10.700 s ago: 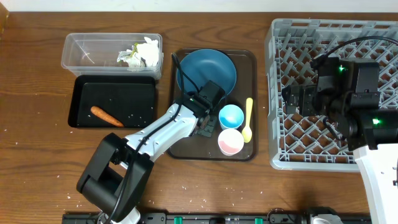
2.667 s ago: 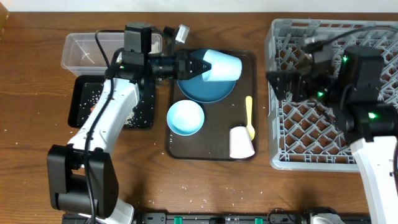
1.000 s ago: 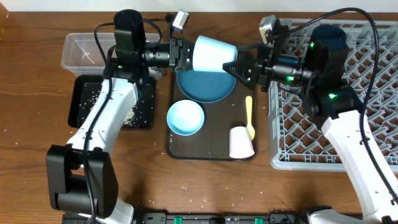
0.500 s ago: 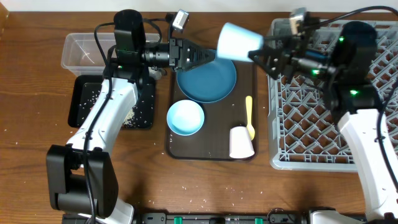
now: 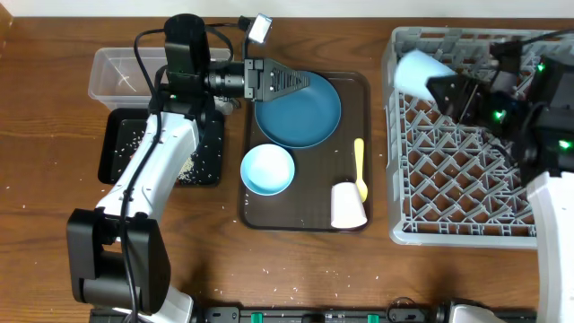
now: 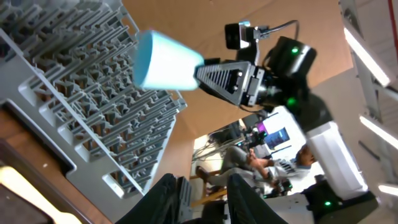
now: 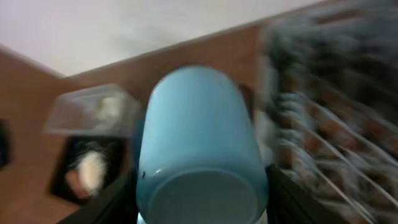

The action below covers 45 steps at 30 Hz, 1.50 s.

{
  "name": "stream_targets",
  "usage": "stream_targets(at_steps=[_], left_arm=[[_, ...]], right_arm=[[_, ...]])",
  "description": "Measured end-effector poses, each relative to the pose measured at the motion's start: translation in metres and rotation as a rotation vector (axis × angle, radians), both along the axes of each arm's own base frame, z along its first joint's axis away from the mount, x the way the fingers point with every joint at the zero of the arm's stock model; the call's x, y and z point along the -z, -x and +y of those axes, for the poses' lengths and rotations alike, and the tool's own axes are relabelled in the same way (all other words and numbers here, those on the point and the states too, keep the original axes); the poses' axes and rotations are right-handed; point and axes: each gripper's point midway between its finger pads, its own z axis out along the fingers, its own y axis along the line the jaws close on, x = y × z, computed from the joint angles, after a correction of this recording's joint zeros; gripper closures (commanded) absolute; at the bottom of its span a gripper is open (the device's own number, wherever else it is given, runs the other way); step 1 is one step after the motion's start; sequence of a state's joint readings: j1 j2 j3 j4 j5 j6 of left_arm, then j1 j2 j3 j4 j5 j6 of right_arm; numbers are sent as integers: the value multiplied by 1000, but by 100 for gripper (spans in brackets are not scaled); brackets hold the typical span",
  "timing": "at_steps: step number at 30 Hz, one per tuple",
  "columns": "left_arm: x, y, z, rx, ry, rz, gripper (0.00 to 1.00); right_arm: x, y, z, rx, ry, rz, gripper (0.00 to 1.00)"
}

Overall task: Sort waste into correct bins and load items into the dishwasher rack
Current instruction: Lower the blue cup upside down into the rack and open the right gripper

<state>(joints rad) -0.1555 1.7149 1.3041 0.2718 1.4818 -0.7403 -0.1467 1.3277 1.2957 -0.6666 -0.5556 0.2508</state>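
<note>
Loading looks barely begun: the right gripper's (image 5: 435, 81) fingers pinch the light blue cup (image 5: 417, 67) above the far left corner of the dishwasher rack (image 5: 448, 179), which looks bare of dishes. The left gripper (image 5: 289, 82) hangs over the dark blue plate (image 5: 300, 117), fingers spread and empty. Plate, bowl (image 5: 267, 169), pink cup (image 5: 348, 206) and yellow spoon (image 5: 359, 170) wait on the brown tray (image 5: 305, 211); rice (image 5: 190, 167) lies in the black tray (image 5: 121, 166)

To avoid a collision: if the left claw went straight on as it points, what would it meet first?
Probably the light blue cup in the right claw, or the near wall of the grey dishwasher rack below it; height is unclear.
</note>
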Motion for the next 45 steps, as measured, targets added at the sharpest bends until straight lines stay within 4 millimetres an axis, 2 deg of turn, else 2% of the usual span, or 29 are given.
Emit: stream_targets(at_steps=[7,11,14,19,23,27,41,43,45], left_arm=[[5,0,0,0,-2,-96,70],[19,-4,1,-40,-32,-54,70],[44,-11,4,-119,-103,67,70],[106,-21,23,-319,-331,266,69],[141,-27,44,-450,-503,321,69],[158,-31,60,-529,-613,323,69],[174,-35,79,-601,-734,290,69],[175,-35,80,-605,-743,291,69],[176,-36,81,-611,-750,289,69]], right_arm=[[-13,45,-43,209,210,154,65],[7,76,-57,264,289,307,65],[27,93,-65,279,333,437,64],[53,108,-70,272,370,599,64],[66,110,-72,264,383,669,64],[78,106,-75,262,398,717,65],[137,91,-74,197,426,923,61],[144,89,-74,192,430,942,58],[151,87,-75,188,431,958,49]])
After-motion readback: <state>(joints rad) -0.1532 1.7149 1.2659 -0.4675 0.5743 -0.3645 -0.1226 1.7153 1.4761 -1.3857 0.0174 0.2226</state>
